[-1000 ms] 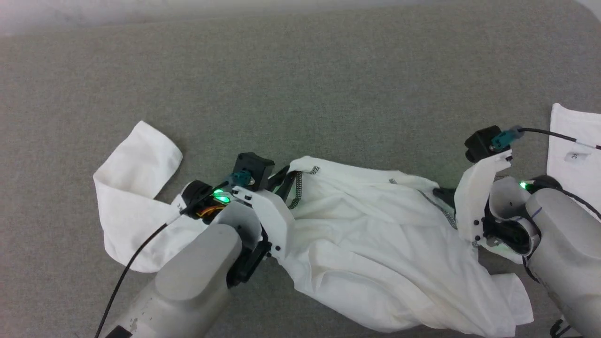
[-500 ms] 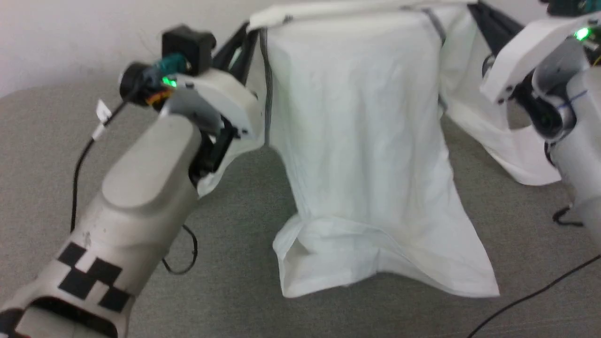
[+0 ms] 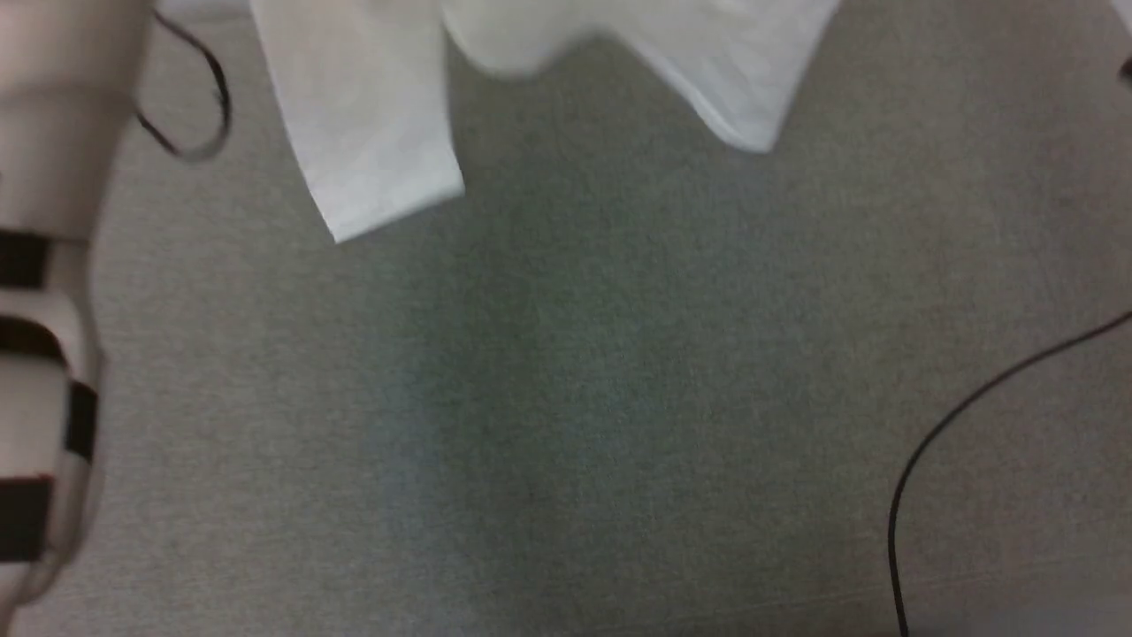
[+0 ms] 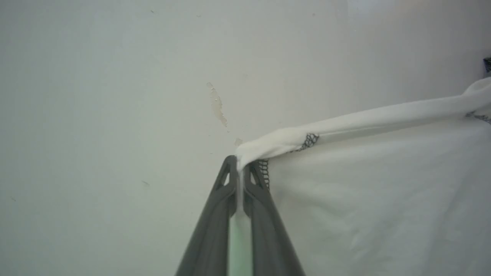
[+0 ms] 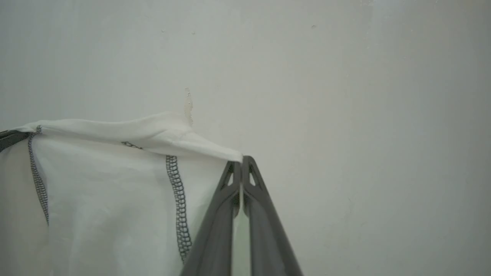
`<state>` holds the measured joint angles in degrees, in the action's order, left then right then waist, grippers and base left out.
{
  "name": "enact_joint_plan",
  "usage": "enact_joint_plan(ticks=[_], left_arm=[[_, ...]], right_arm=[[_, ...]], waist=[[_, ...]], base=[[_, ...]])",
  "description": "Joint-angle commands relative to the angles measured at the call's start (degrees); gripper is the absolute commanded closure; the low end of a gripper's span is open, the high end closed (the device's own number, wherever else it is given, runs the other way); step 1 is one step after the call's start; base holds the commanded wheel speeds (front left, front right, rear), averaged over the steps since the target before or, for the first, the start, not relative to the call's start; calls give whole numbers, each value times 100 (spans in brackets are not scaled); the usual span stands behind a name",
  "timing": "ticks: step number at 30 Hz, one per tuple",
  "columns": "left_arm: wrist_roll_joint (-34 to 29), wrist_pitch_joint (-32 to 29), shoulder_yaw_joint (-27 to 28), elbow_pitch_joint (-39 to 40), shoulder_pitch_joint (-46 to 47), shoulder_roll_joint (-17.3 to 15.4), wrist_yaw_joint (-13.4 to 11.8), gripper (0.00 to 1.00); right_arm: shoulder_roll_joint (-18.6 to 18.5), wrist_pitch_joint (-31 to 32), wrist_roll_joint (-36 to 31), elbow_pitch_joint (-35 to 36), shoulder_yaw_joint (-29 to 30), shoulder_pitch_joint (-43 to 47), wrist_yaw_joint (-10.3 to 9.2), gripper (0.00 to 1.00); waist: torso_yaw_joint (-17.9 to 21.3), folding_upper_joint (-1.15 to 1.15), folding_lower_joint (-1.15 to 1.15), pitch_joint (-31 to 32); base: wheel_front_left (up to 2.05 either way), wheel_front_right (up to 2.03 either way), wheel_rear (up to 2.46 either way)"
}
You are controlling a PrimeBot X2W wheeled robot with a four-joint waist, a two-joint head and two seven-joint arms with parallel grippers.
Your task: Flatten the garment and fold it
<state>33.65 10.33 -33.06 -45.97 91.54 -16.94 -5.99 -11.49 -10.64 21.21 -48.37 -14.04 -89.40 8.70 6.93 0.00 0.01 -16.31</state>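
- Right now my left gripper (image 4: 239,164) is pinched tight on the garment (image 4: 364,191). Its two dark fingers meet on a bunched upper corner of the white cloth, just beside a run of dark zigzag stitching.
- From that pinch the top edge runs off to the right as a rolled band, and the body of the cloth hangs below it.
- My right gripper (image 5: 241,163) is closed the same way on another upper corner of the garment (image 5: 107,199). The cloth spreads to the left of the fingers, with two lines of dark stitching running down it.
- Both wrist views look past the cloth to a pale wall (image 4: 115,96) with a small chipped patch (image 4: 218,105).
- From the head camera I see the garment's lower ends (image 3: 371,133) hanging in at the far edge: a narrow strip on the left and a wider lobe to its right. The picture is blurred, so I cannot tell whether they touch anything.
- Below them lies the grey surface (image 3: 619,398), with a black cable (image 3: 920,460) curving across its near right.
- My pale left forearm (image 3: 44,265), with black marks on it, fills the left edge, and a thin looped cable (image 3: 190,133) sits just beside it.
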Motion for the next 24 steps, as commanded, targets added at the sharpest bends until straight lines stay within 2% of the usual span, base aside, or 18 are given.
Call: enact_joint_plan(ticks=[1,7,11,18,24], left_arm=[[-41,41,177,-219,97,-356,-126,100],[-142,288,283,-621,1046,-329,-123,100],[-152,380,317,-802,1286,-231,-100,100],[5,457,535,-1041,997,-164,4,100],[121,464,946,-722,211,-98,83,100]], right_arm=[[-294,-99,-56,-121,240,-130,-121,100],[-97,-389,-518,-287,613,-1016,-121,100],[44,-427,-680,-253,753,-1257,-121,100],[303,-434,-766,-221,672,-1009,-121,100],[417,-435,-628,-167,166,-352,-121,100]], waist=[[378,0,-1,-926],[460,0,-1,-1646],[432,0,-1,-2020],[374,0,-1,-2289],[257,0,-1,-2186]], base=[[0,0,0],[0,0,0],[0,0,0],[0,0,0],[0,0,0]])
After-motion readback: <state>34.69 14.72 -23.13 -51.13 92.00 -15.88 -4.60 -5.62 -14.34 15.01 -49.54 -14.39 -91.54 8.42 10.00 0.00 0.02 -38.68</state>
